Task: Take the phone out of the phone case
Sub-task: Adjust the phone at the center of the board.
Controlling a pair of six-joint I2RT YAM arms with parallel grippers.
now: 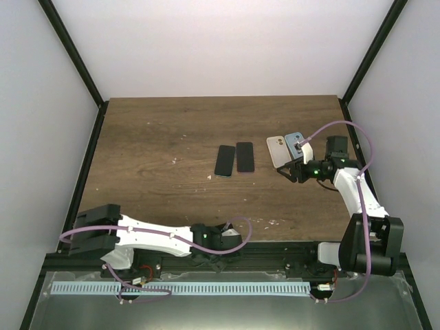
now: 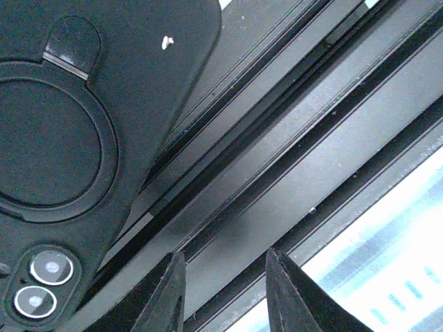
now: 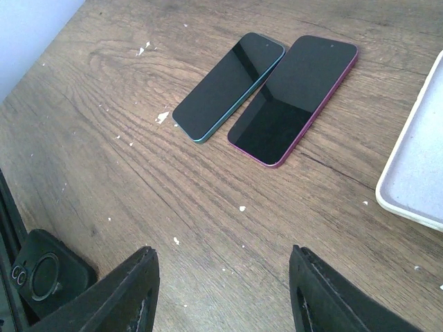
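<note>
A black phone case with a round ring stand lies back up at the table's near edge, with two camera lenses showing in its corner. It also shows in the right wrist view. My left gripper is open and empty over the black frame rail beside the case, not touching it. My right gripper is open and empty above bare wood at the right of the table. In the top view the left gripper lies low at the near edge.
Two bare phones lie face up mid-table, a teal-edged one and a magenta-edged one. A cream case and a light blue one lie by the right gripper. The black frame rail runs along the near edge.
</note>
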